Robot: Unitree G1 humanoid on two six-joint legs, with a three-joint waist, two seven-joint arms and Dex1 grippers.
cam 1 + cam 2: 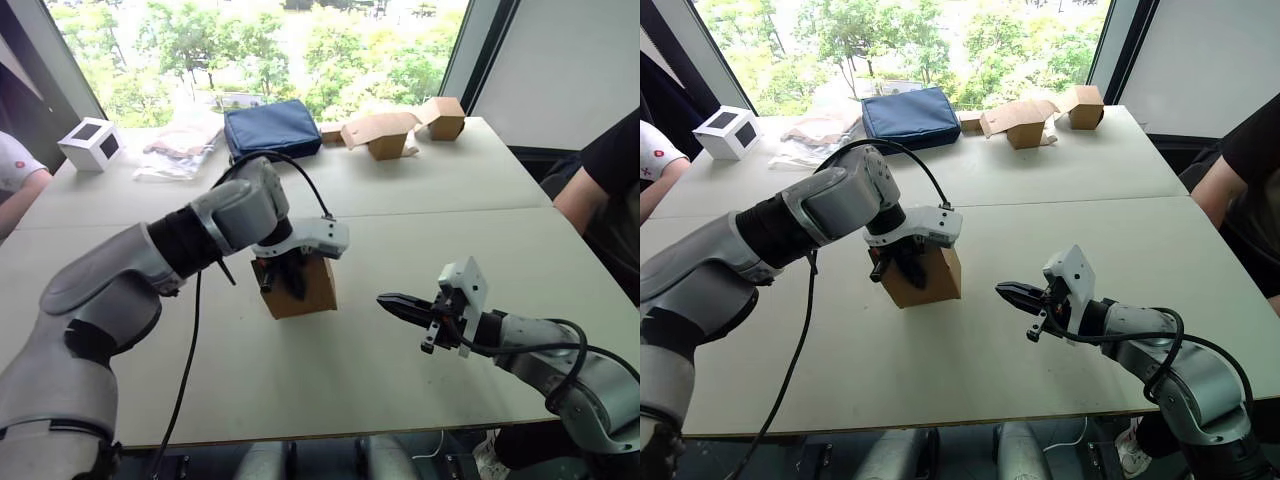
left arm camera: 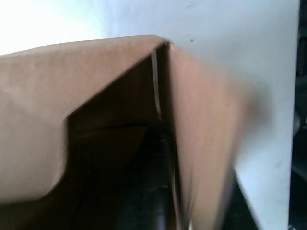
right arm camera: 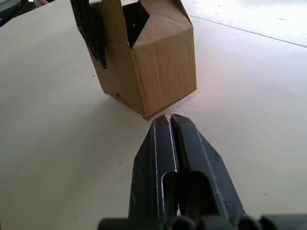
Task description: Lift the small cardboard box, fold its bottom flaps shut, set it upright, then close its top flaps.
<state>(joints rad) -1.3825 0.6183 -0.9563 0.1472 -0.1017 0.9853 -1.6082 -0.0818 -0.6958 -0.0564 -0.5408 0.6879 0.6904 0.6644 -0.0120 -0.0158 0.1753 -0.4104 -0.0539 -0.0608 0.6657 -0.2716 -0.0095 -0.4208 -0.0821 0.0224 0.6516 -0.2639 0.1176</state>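
A: Where's the small cardboard box (image 1: 922, 277)?

B: Standing mid-table. My left gripper (image 1: 906, 262) pinches its near wall from above, one finger inside. Right gripper (image 1: 402, 305), fingers pressed together, sits beside the box, pointing at it.

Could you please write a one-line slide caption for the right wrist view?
Shut right gripper faces the small cardboard box on the table; left gripper grips its wall.

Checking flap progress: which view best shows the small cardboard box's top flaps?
The right wrist view: the top flaps stand partly open above the small cardboard box. Eye views hide them behind the left gripper; the left wrist view looks inside.
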